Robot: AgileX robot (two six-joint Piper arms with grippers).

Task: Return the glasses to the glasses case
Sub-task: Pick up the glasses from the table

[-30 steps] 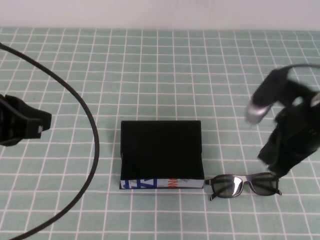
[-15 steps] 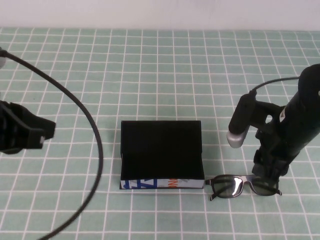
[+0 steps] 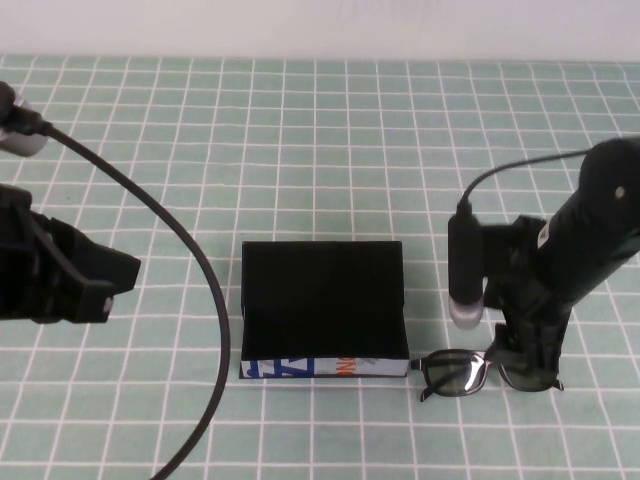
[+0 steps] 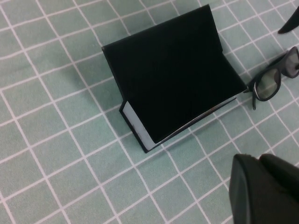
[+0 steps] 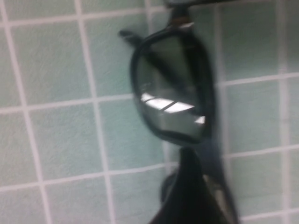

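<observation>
Tiled table (image 3: 320, 130), right pincer (image 3: 525, 345) over glasses (image 3: 487, 371)

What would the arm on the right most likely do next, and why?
Probably ease the right gripper down a touch and close on the glasses. It hangs right over their right half, they lie flat on the table beside the open glasses case, and the left gripper waits far off.

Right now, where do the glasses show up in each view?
High view: glasses near the front edge, right of the glasses case, under the right gripper.
Left wrist view: one lens at the right edge beside the case; left gripper hovers apart.
Right wrist view: one lens at centre.
Shared landmark: the green grid cloth.
</observation>
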